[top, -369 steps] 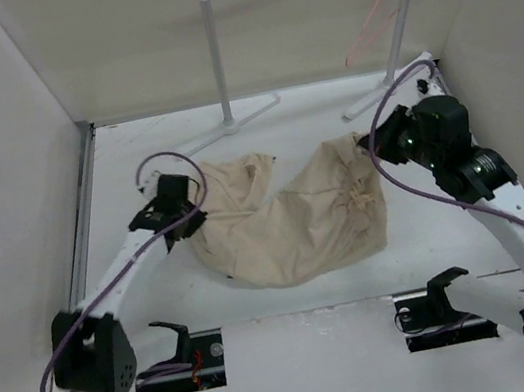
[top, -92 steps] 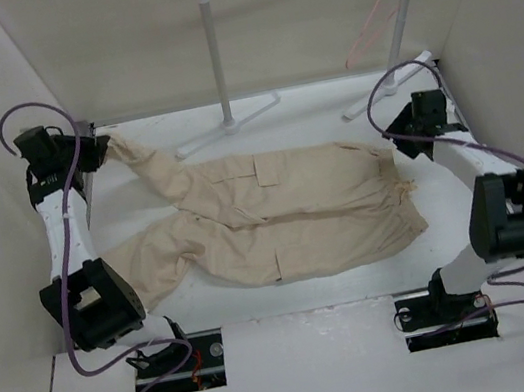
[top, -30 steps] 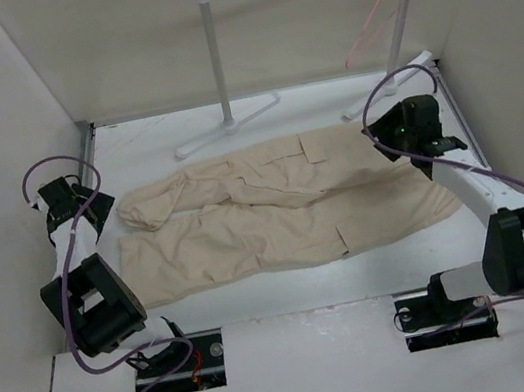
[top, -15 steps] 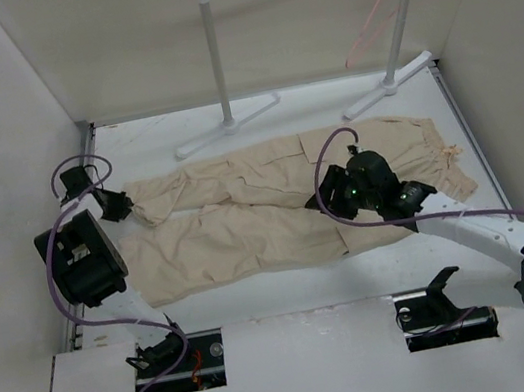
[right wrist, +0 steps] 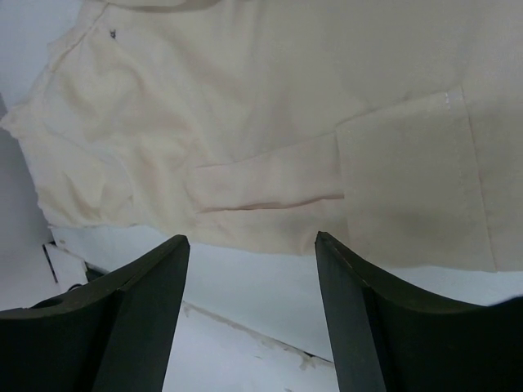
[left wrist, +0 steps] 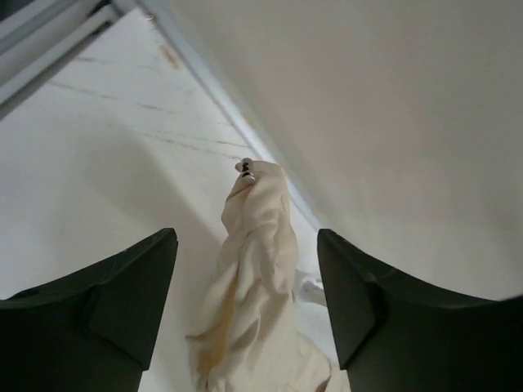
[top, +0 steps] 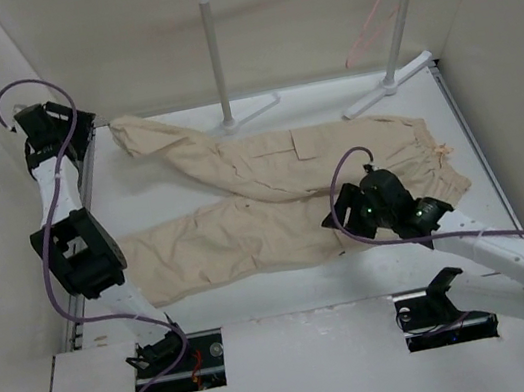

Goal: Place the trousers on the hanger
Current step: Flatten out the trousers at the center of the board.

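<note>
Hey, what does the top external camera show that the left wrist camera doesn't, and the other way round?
Only the top view shows the trousers spread full length, the hanger up on the rack, and the right gripper over a thigh pocket. Only the left wrist view shows the left gripper up close, jaws apart, framing one bunched leg end. Both show the trousers lying on the white table.

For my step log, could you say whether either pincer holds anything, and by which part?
Nothing is held: the left pincer stands open before one leg end of the trousers, and the right pincer is open above their thigh pocket.
</note>
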`<action>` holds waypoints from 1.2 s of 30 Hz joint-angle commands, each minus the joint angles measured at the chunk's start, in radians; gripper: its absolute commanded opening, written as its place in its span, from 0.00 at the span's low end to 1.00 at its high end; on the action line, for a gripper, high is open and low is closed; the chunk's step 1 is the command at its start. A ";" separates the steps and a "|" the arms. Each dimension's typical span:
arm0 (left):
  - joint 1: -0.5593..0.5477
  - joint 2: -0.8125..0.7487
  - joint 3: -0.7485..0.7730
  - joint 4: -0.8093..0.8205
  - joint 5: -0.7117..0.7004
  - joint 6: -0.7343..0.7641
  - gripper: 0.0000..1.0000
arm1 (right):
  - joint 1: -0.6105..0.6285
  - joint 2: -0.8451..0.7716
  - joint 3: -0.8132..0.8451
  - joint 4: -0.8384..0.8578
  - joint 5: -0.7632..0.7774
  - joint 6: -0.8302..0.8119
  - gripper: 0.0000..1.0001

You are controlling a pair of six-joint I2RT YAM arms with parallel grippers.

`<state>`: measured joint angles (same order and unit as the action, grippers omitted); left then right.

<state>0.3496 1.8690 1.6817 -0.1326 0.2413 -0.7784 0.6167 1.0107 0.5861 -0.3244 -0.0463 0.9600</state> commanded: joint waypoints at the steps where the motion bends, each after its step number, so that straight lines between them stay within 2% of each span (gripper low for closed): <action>1: 0.022 0.013 -0.075 -0.099 -0.048 0.001 0.70 | -0.010 -0.046 0.023 -0.024 0.023 -0.030 0.69; 3: 0.025 -0.069 -0.169 -0.108 -0.101 -0.007 0.68 | -0.024 -0.055 0.027 -0.027 0.011 -0.038 0.68; 5: 0.021 -0.166 -0.276 -0.119 -0.167 -0.018 0.64 | -0.025 -0.069 0.021 -0.025 0.006 -0.038 0.60; 6: 0.013 -0.245 -0.363 -0.130 -0.216 -0.027 0.61 | -0.025 -0.075 0.015 -0.019 0.006 -0.038 0.55; 8: -0.023 -0.359 -0.497 -0.134 -0.276 -0.028 0.58 | -0.028 -0.078 0.001 -0.008 0.003 -0.040 0.36; 11: -0.086 -0.445 -0.635 -0.124 -0.306 -0.044 0.55 | -0.030 -0.064 -0.006 0.014 -0.029 -0.062 0.26; 14: -0.151 -0.420 -0.652 -0.110 -0.286 -0.077 0.55 | -0.030 -0.044 -0.011 0.039 -0.050 -0.084 0.27; 17: -0.189 -0.352 -0.639 -0.041 -0.274 -0.143 0.57 | -0.025 -0.040 -0.014 0.044 -0.067 -0.087 0.33; 23: -0.182 -0.171 -0.570 0.047 -0.269 -0.304 0.57 | -0.021 -0.125 -0.037 0.012 -0.066 -0.079 0.55; 25: -0.176 -0.114 -0.527 0.054 -0.270 -0.321 0.57 | -0.024 -0.153 -0.045 -0.011 -0.066 -0.075 0.58; 34: -0.162 0.074 -0.392 0.106 -0.277 -0.346 0.54 | -0.038 -0.216 -0.077 -0.053 -0.053 -0.014 0.59; 36: -0.157 0.104 -0.375 0.106 -0.272 -0.348 0.48 | -0.044 -0.212 -0.080 -0.050 -0.050 -0.004 0.58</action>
<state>0.1806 1.9503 1.2617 -0.0547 -0.0204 -1.1027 0.5850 0.8051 0.5125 -0.3759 -0.1047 0.9245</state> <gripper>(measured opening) 0.494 0.587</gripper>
